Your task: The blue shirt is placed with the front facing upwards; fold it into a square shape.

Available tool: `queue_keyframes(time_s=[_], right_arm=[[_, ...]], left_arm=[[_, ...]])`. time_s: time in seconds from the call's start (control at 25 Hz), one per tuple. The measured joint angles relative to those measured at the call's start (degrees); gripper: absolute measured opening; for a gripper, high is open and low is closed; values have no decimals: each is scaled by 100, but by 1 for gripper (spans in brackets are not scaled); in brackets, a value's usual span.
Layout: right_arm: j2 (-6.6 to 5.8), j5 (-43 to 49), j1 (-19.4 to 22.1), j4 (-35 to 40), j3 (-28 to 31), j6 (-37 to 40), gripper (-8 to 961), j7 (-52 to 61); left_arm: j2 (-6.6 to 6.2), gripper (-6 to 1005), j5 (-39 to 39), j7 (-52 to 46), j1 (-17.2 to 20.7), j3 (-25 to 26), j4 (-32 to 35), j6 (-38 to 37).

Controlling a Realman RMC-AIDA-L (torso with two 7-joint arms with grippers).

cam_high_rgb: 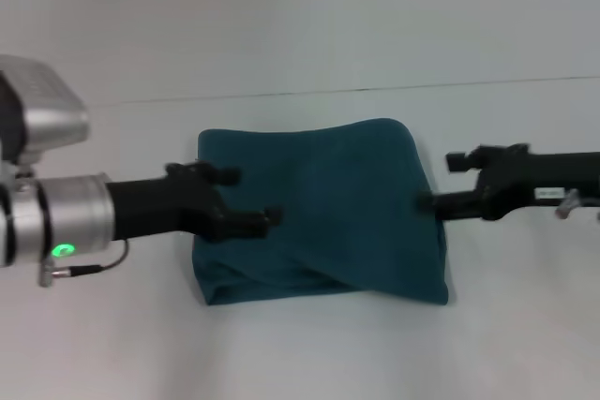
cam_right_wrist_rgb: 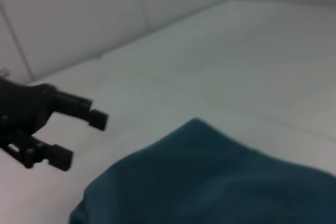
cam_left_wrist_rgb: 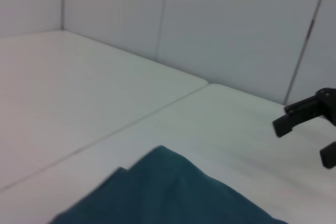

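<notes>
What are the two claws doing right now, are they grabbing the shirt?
Left gripper: open, empty, over the left side of the blue shirt.
Right gripper: open, empty, at the shirt's right edge.

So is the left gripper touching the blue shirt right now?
No. In the head view the left gripper overlaps the blue shirt, but the right wrist view shows it open beside the cloth, with a gap.
</notes>
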State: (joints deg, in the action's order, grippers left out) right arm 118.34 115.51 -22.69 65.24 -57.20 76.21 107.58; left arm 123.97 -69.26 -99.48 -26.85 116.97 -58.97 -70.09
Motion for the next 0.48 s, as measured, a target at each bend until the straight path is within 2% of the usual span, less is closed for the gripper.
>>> queue_keyframes(time_s=[0.08,0.16,0.48], right_arm=[[51,459,-183,9,-24,51,947,194],[102,748,-287,19,-39,56,947,263],[126,797,-332,30,-113,23,947,273]], left_arm=[[-13,894,64,-9,-199,-4,285,21],[-24,894,118,-14,-324,2,445,37],[-25,891,248,0,-394,-16,449,110]])
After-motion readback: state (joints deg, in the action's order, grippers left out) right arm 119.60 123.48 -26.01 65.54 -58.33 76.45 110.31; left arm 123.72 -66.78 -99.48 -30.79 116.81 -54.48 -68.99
